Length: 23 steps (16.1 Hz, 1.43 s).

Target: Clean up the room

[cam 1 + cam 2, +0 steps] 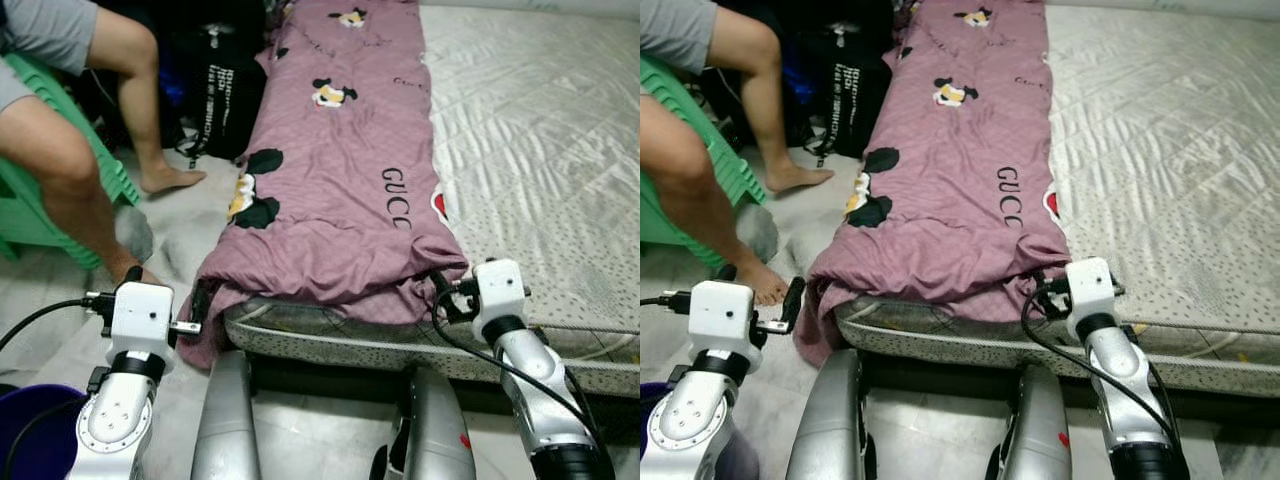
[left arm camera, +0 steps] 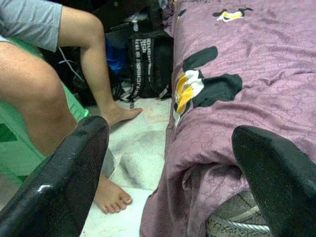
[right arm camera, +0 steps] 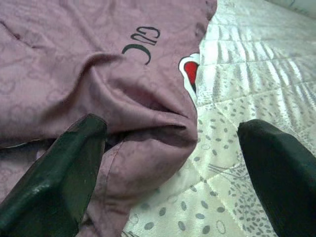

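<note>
- A mauve blanket (image 1: pixel 340 170) printed with cartoon mice and dark lettering lies lengthwise along the robot's-left side of a mattress (image 1: pixel 540 130); its near end is bunched at the mattress's front edge and spills over the front-left corner toward the floor.
- The mattress has a pale quilted top, bare to the right of the blanket, and a speckled side band (image 1: pixel 400 345) along the front.
- The left gripper (image 2: pixel 170 182) is held at the mattress's front-left corner — its fingers (image 2: pixel 59 182) are spread wide, one out over the floor and the other beside the hanging fold of blanket, with nothing held between them.
- The right gripper (image 3: pixel 170 173) sits at the front edge of the mattress, right at the blanket's near right corner. Its fingers (image 3: pixel 54 177) are also wide apart — one rests against the bunched blanket edge, the other is over the bare speckled sheet — and they grip nothing.
- On the robot's left a person (image 1: pixel 70 130) in grey shorts sits on a green plastic chair (image 1: pixel 30 200), bare feet on the pale floor, one foot (image 2: pixel 111 197) close to the left gripper.
- A black bag (image 1: pixel 225 95) with white lettering stands on the floor beside the mattress, behind the person's legs.
- A dark purple tub (image 1: pixel 30 425) sits on the floor at the near left, beside the left arm.
</note>
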### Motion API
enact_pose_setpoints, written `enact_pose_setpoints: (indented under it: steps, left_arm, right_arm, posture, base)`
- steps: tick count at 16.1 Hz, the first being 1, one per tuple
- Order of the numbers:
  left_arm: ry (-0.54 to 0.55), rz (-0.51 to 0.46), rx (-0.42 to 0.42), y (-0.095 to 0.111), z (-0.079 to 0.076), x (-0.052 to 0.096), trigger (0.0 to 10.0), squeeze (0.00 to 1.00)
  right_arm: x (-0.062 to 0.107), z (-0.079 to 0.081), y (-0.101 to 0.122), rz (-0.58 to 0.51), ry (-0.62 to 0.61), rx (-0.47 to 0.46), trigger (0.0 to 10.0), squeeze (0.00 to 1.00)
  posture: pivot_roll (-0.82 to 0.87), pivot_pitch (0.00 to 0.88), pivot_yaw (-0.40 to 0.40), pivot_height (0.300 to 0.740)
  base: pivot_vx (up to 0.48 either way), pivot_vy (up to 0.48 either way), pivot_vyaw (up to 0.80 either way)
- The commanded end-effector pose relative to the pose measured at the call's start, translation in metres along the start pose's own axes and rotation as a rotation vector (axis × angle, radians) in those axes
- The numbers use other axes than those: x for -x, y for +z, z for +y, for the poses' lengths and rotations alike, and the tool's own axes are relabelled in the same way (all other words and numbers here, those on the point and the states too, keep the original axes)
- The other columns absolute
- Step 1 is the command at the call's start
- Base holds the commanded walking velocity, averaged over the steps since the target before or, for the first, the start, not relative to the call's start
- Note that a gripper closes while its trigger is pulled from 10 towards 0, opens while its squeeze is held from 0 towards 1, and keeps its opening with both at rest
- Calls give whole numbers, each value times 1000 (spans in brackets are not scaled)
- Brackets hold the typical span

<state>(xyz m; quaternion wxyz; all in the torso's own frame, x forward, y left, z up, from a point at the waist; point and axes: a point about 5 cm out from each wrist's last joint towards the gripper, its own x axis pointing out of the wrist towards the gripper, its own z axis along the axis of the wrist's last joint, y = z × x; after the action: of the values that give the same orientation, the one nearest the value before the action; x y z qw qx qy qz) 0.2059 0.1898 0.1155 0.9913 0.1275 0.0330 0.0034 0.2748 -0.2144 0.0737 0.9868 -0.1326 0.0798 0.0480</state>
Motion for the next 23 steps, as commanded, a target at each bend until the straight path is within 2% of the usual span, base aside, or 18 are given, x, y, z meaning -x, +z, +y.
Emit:
enact_pose_setpoints:
  steps: [1, 2, 3, 6, 9, 14, 15, 16, 19, 20, 23]
  left_arm:
    - [6, 10, -17, -3, 2, -1, 10000, 710]
    - [9, 9, -22, -2, 2, -1, 10000, 24]
    - [9, 9, -23, -2, 2, -1, 10000, 0]
    - [5, 6, -27, 0, 1, -2, 10000, 0]
    - [8, 7, -29, 0, 1, -2, 10000, 0]
    - [10, 16, -26, -1, -1, -2, 10000, 0]
    - [12, 17, -25, -2, -1, -2, 10000, 0]
    - [15, 17, -25, -2, 0, -3, 10000, 0]
    - [20, 18, -26, -2, 0, -4, 10000, 0]
    - [24, 20, -26, -3, 1, -4, 10000, 0]
    - [27, 21, -25, -3, 0, -5, 10000, 0]
  right_arm:
    - [-4, 6, 4, 2, 12, -3, 10000, 0]
    - [-7, 10, 5, 11, 15, -5, 10000, 0]
    - [-11, 14, 5, 24, 24, -2, 10000, 0]
    - [-29, 34, -4, 161, 108, 19, 10000, 0]
    - [-35, 40, -4, 173, 139, 42, 10000, 0]
    - [-54, 44, 6, 185, 86, 86, 10000, 0]
    - [-56, 45, 8, 181, 63, 58, 2784, 0]
    - [-57, 47, 8, 198, 45, 27, 0, 0]
    - [-58, 44, 1, 257, -4, -8, 0, 0]
    - [-58, 37, -7, 314, -48, -36, 0, 0]
    - [-56, 21, -14, 376, -118, -75, 0, 0]
  posture:
    - [164, 73, 2, 536]
    - [172, 78, 1, 536]
    - [173, 79, 1, 536]
    - [185, 87, -4, 536]
    - [190, 91, -8, 536]
    - [193, 98, -10, 536]
    - [193, 98, -10, 536]
    - [198, 91, -13, 536]
    - [201, 88, -15, 536]
    - [201, 86, -16, 536]
    - [201, 81, -17, 536]
  base:
    - [0, 0, 0]
    - [0, 0, 0]
    - [0, 0, 0]
    - [0, 0, 0]
    - [0, 0, 0]
    - [0, 0, 0]
    - [0, 0, 0]
    - [0, 0, 0]
    - [0, 0, 0]
    - [0, 0, 0]
    - [0, 0, 0]
